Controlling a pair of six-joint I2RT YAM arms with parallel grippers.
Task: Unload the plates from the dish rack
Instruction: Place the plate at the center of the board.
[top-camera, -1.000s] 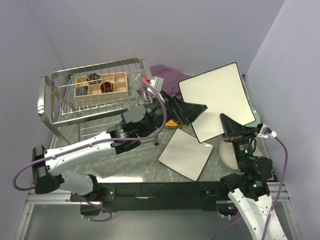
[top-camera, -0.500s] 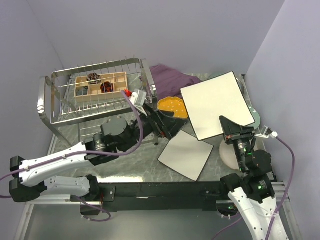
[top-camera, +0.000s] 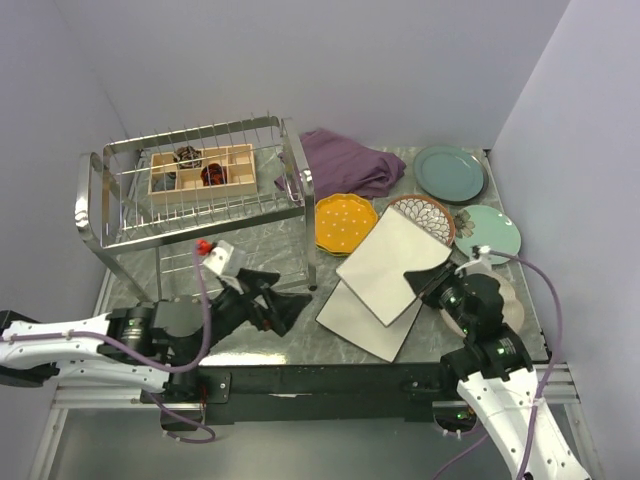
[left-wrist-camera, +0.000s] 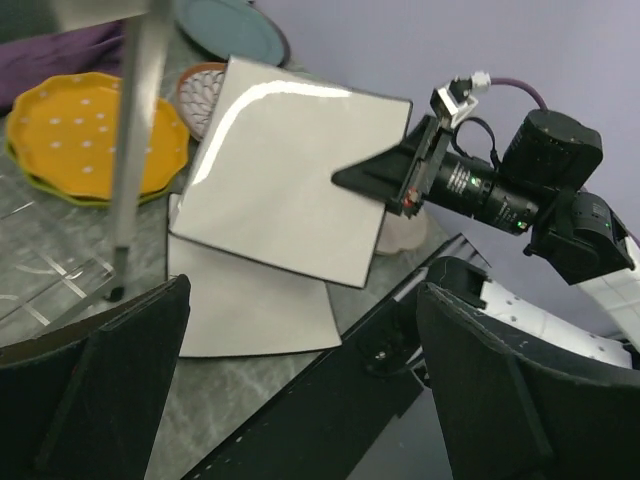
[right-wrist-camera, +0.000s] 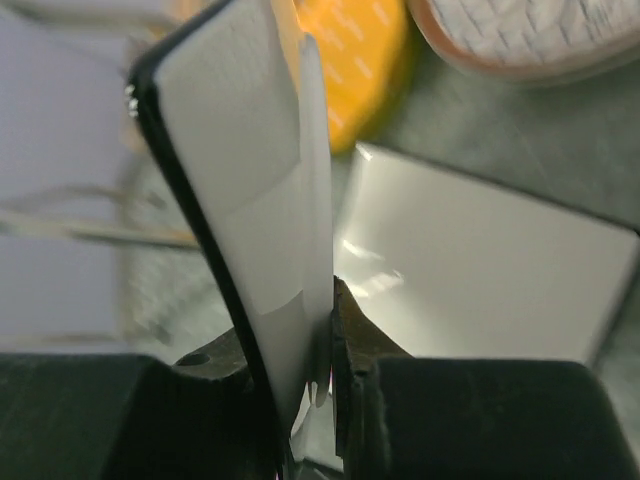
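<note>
Boxed-in cell with plain pale lavender walls: far wall (top-camera: 300, 60), left wall (top-camera: 40, 170), right wall (top-camera: 585, 150), meeting at the far corners. The tabletop (top-camera: 305, 342) is grey with a marbled stone look and a slight sheen. A black rail (top-camera: 330, 380) runs along its near edge, next to an aluminium frame (top-camera: 105, 398). A flat grey panel (top-camera: 300, 450) lies nearer still. Light is soft and even, shadows faint.

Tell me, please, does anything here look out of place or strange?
A small wooden box sits in the upper tier of the dish rack, where plates belong. The right pincer holds a white square plate tilted above a second square plate.
</note>
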